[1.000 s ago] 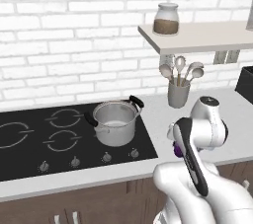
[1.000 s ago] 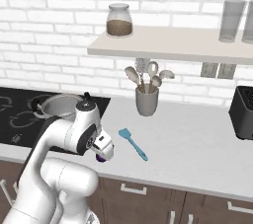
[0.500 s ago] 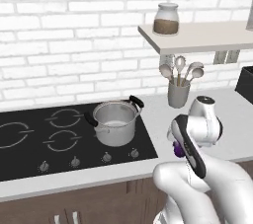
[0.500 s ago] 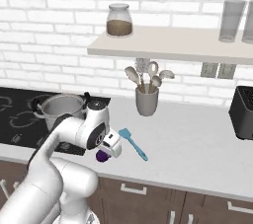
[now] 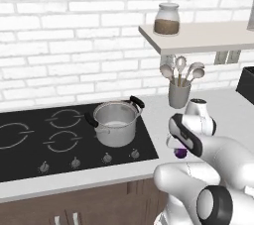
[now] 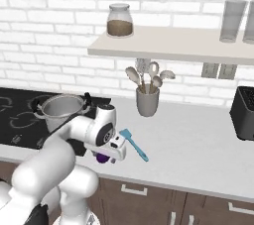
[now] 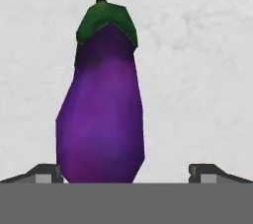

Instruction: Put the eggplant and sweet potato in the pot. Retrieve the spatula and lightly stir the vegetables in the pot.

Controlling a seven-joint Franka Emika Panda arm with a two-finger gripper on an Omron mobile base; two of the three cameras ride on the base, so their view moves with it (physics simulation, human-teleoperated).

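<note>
Since the earlier frame, the gripper [image 7: 126,173] was lowered over the eggplant [image 7: 101,104] on the white counter [image 7: 197,70], jaws spread wide, left fingertip [image 7: 44,173] beside it; its long axis ran away from the hand, stem end farthest.

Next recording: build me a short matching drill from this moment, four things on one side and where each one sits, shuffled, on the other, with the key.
Things:
1. pot
2. eggplant
3. spatula
4. glass jar

Places:
A. lying on the grey counter, right of the arm in the right base view
B. on the wall shelf
C. on the black cooktop
D. on the counter between the open fingers

Pairs: 1-C, 2-D, 3-A, 4-B
</note>
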